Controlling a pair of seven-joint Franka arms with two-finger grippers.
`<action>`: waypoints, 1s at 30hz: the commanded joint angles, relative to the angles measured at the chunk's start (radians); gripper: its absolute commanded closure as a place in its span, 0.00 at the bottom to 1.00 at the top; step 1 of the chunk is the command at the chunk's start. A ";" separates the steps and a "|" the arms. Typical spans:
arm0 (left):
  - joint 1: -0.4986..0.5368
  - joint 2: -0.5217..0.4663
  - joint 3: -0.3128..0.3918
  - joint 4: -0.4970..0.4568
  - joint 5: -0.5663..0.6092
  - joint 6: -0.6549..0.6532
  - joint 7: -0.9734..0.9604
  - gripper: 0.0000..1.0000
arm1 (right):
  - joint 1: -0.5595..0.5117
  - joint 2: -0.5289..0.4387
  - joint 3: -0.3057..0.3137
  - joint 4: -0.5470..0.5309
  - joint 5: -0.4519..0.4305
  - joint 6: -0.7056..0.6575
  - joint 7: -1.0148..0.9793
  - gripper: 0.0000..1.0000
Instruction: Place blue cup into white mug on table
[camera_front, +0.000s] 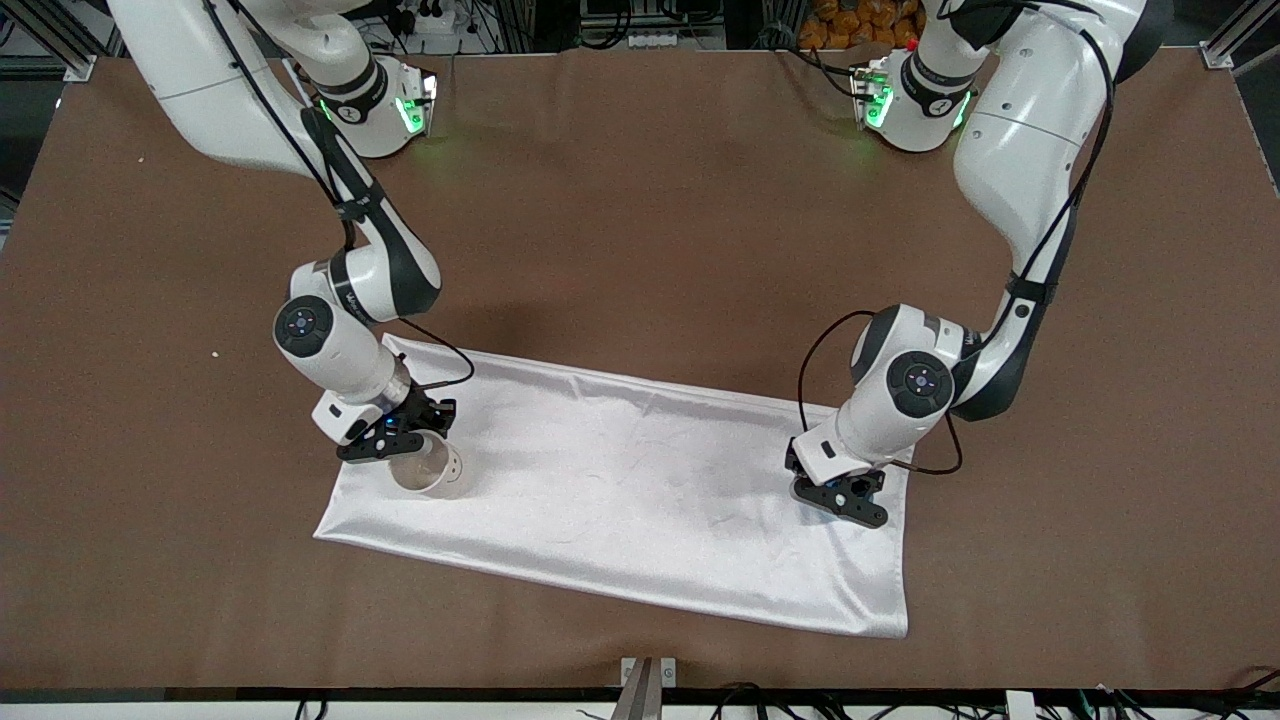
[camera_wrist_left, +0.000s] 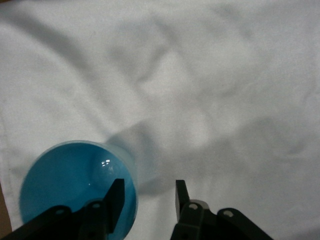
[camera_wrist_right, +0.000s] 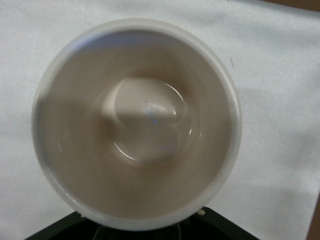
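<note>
The white mug (camera_front: 432, 472) stands on the white cloth toward the right arm's end of the table. My right gripper (camera_front: 405, 440) is down against its side and grips it; the fingertips are hidden. In the right wrist view the mug (camera_wrist_right: 137, 125) fills the picture, with an empty beige inside. The blue cup (camera_wrist_left: 75, 192) stands on the cloth toward the left arm's end and is hidden under my left gripper (camera_front: 845, 505) in the front view. My left gripper (camera_wrist_left: 148, 192) is open, with one finger over the cup's inside and the other outside its wall.
The white cloth (camera_front: 640, 480) lies across the brown table (camera_front: 640, 200), with a wrinkled stretch between mug and cup. Both arms reach down onto the cloth's two ends.
</note>
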 joint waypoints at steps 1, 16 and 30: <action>-0.004 0.002 0.001 0.014 0.043 0.008 0.009 1.00 | -0.007 -0.139 0.009 -0.031 -0.018 -0.175 0.016 1.00; -0.005 -0.009 0.002 0.014 0.081 0.007 0.007 1.00 | 0.104 -0.271 0.025 -0.132 -0.006 -0.238 0.238 1.00; 0.009 -0.076 0.001 0.011 0.089 -0.035 0.004 1.00 | 0.323 -0.270 0.029 -0.158 -0.006 -0.135 0.536 1.00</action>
